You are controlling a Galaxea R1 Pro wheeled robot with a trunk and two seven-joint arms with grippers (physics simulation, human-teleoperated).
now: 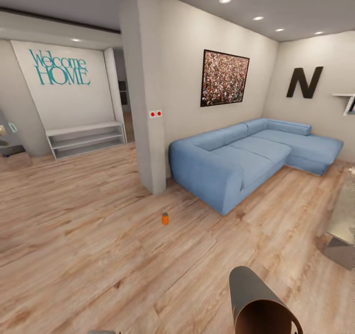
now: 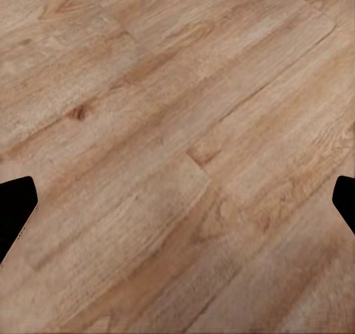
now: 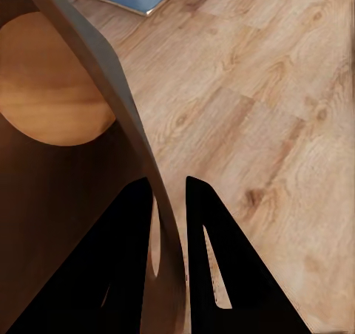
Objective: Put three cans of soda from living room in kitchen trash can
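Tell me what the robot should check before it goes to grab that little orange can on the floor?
1. Orange can upright on the wood floor, in front of the pillar: ok.
2. Bin held by its wall in the right gripper: ok.
3. Left gripper open with nothing between the fingers: ok.
4. Floor between robot and can free of obstacles: ok.
5. Where the other two cans are: cannot tell.
6. Can within arm's reach now: not ok, looks too far.

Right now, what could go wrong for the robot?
The right hand pinches just the thin wall of the tilted grey bin with the coppery inside, so it might slip or swing. The small orange can stands alone on the light wood floor; a clumsy reach by the open left hand could topple it.
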